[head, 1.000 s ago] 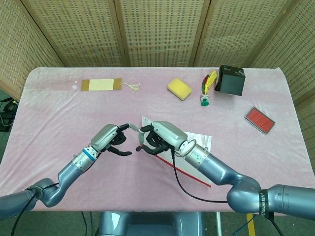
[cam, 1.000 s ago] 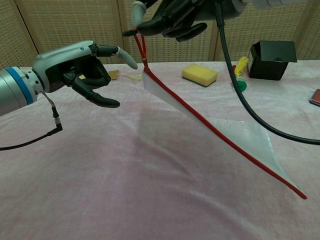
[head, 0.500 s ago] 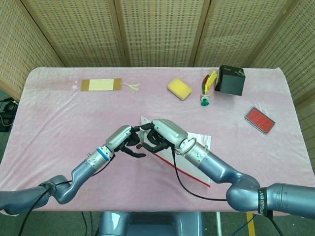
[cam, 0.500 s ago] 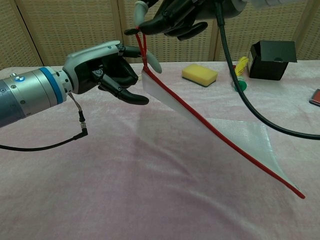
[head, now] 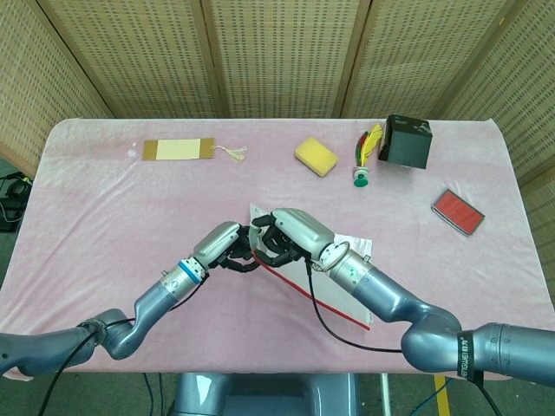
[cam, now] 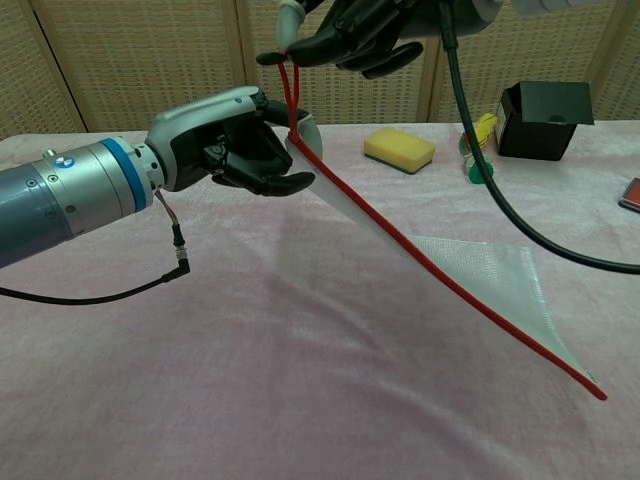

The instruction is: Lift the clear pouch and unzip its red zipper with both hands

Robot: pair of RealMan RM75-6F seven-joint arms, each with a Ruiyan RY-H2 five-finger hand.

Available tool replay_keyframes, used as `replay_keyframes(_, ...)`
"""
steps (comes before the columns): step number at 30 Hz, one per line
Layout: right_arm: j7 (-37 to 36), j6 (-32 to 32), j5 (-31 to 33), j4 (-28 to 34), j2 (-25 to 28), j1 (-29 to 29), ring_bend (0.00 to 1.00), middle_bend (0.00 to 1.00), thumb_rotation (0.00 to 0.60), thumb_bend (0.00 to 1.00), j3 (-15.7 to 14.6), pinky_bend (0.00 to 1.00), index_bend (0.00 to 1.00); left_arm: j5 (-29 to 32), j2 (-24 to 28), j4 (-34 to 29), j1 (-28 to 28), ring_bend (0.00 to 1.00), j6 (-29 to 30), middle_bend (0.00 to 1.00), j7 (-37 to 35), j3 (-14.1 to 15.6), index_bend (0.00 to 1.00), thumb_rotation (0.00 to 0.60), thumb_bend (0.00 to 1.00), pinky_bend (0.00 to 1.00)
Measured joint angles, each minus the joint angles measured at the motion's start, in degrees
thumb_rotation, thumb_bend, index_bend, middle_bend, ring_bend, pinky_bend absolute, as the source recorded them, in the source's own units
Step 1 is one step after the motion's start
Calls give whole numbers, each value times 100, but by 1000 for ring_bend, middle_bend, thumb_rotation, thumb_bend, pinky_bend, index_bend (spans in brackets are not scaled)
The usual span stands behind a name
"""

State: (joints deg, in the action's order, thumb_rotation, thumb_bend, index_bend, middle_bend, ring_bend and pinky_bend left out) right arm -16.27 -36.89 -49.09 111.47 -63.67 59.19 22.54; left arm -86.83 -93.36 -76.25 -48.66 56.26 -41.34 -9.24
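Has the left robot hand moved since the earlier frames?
Yes. The left robot hand has travelled right, toward the yellow sponge in the chest view, and now sits against the raised corner of the clear pouch, just below the right robot hand.

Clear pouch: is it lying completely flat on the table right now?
No, the right hand holds one end of the clear pouch raised by its red pull.

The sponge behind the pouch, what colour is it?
Yellow. The sponge shows best in the chest view, lying on the pink tablecloth.
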Motion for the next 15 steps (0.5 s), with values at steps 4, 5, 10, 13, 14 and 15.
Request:
replay_keyframes(4, -42, 16, -58, -12, 29, -40, 881, 956, 600, 685, 7, 1000, 822, 55, -42, 9, -17, 864, 3, 996, 87, -21, 682, 600, 609, 1000)
replay_keyframes(5, -51, 19, -72, -10, 38, -50, 881, 956, 600, 686, 8, 1000, 822, 76, -50, 7, -19, 864, 0, 996, 97, -26, 720, 600, 626, 1000)
replay_keyframes(10, -91, 17, -152, 7, 84, -116, 880, 956, 600, 686, 7, 1000, 823, 196, -101, -14, -14, 864, 6, 996, 145, -73, 811, 600, 644, 1000)
replay_keyframes(13, -106, 6, -230, 32, 111, -172, 880, 957, 600, 687, -10, 1000, 823, 313, -123, -73, 2, 864, 6, 996, 118, -130, 828, 600, 644, 1000)
replay_keyframes(14, -102, -3, -270, 45, 119, -194, 880, 957, 600, 686, -24, 1000, 824, 357, -127, -100, 7, 864, 6, 996, 100, -156, 834, 600, 644, 1000)
replay_keyframes(15, -91, -20, -324, 58, 125, -219, 880, 957, 600, 686, -41, 1000, 824, 414, -128, -144, 12, 864, -5, 996, 72, -189, 838, 600, 644, 1000)
